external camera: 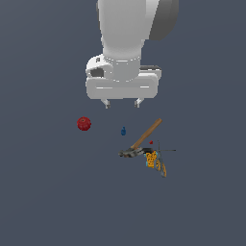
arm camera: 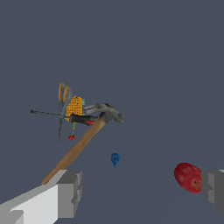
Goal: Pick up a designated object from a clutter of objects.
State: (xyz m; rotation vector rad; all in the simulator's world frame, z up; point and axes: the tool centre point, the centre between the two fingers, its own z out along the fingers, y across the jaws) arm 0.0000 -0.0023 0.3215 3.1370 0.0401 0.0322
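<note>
My gripper [external camera: 122, 102] hangs with fingers spread wide, gripping nothing. The tiny blue bottle [external camera: 123, 130], narrowing at top, stands alone beside the hammer's [external camera: 142, 140] wooden handle. Beyond the bottle sits a glossy red apple [external camera: 84, 123]; at the hammer's grey head lie an orange patterned block [external camera: 151, 159] and scissors [external camera: 162, 168].

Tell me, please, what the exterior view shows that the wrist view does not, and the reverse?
Only the exterior view shows the arm's white body above the gripper and how far the open fingers hang above the floor. Only the wrist view shows the finger pads up close and the hammer's metal head clearly. Both show the tiny blue bottle-like piece, standing apart from the rest, the red apple, the orange patterned block, the scissors and the tiny red dot.
</note>
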